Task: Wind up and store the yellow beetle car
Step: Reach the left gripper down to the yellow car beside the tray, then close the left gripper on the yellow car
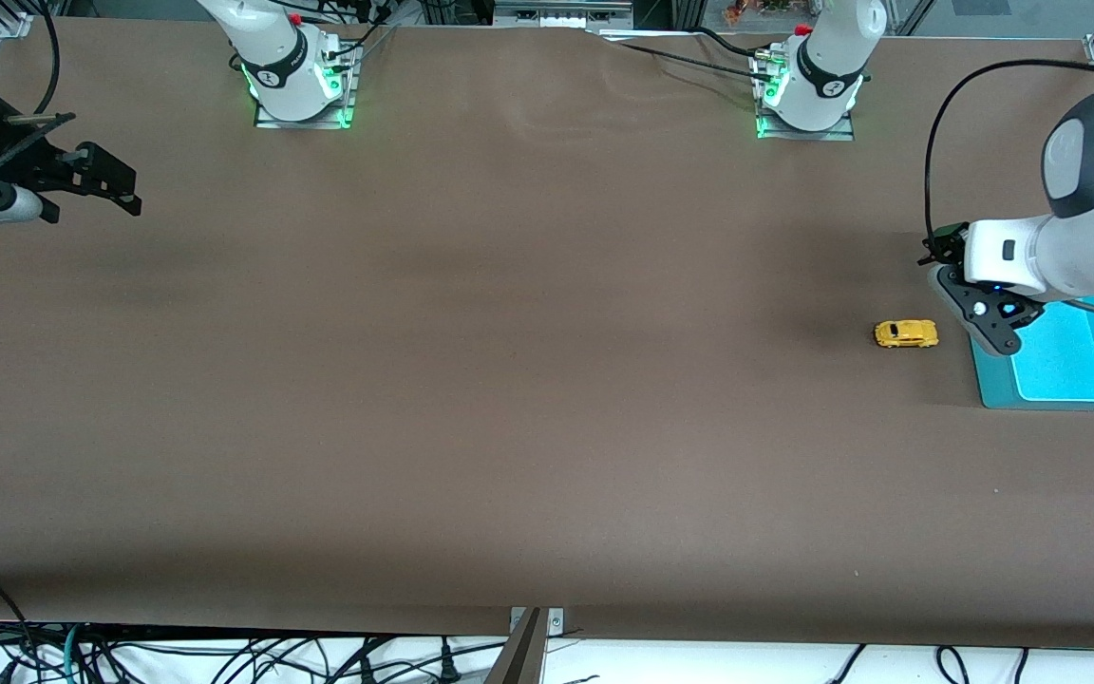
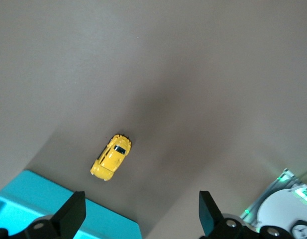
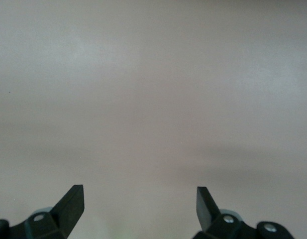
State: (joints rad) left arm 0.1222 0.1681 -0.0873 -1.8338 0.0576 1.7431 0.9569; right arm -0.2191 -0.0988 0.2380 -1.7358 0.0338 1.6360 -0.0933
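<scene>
The yellow beetle car (image 1: 906,333) stands on its wheels on the brown table near the left arm's end, right beside a teal tray (image 1: 993,385). My left gripper (image 1: 967,293) is open and empty, held in the air over the tray's edge next to the car. In the left wrist view the car (image 2: 111,157) lies ahead of the open left gripper (image 2: 142,215), with the tray's corner (image 2: 49,196) beside it. My right gripper (image 1: 96,195) waits open and empty over the right arm's end of the table, with only bare table in its wrist view (image 3: 141,205).
The teal tray's inside (image 1: 1069,366) holds nothing that I can see; the left arm covers part of it. The two arm bases (image 1: 298,81) (image 1: 808,90) stand along the table's top edge. Cables hang below the table edge nearest the front camera.
</scene>
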